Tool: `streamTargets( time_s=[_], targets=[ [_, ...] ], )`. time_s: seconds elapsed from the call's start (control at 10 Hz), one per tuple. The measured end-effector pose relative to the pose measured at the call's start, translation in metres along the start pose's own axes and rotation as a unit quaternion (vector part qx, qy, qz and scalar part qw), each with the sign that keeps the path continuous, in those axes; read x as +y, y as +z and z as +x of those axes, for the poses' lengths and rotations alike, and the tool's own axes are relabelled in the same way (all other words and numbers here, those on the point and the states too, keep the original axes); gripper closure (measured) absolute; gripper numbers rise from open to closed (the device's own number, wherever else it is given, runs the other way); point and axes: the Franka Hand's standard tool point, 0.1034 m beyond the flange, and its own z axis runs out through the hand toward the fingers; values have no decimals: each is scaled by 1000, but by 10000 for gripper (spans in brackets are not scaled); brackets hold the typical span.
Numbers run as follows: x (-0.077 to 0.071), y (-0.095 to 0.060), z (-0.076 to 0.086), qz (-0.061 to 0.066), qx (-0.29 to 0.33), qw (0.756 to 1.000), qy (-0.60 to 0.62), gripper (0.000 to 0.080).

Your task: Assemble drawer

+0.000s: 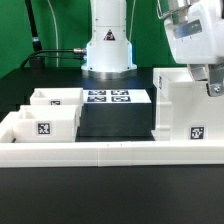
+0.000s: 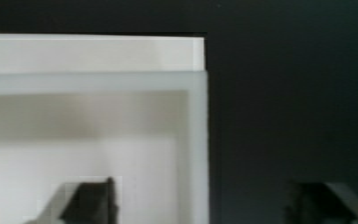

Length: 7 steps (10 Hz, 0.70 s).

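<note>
The large white drawer case (image 1: 185, 105) stands upright on the exterior view's right, with a marker tag on its front. My gripper (image 1: 212, 84) straddles the case's front wall. In the wrist view, the gripper (image 2: 208, 196) is open. One dark finger (image 2: 87, 203) is over the white inside of the case (image 2: 87, 120) and the other is over the dark table outside, so the thin wall lies between them untouched. Two small white drawer boxes (image 1: 48, 120) sit on the exterior view's left.
The marker board (image 1: 108, 97) lies at the middle in front of the robot base (image 1: 108, 50). A low white U-shaped rail (image 1: 110, 152) runs along the front and up the left side. The table is black.
</note>
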Motion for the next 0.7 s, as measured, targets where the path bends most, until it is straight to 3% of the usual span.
streamTargets(
  time_s=[0.1,0.5,0.7],
  targets=[
    [0,-1,0,0,0,1000,0,194],
    [0,-1,-1,1,0,1000,-4,151],
    [14,-20,-2,1,-6,998,-67,151]
  ],
)
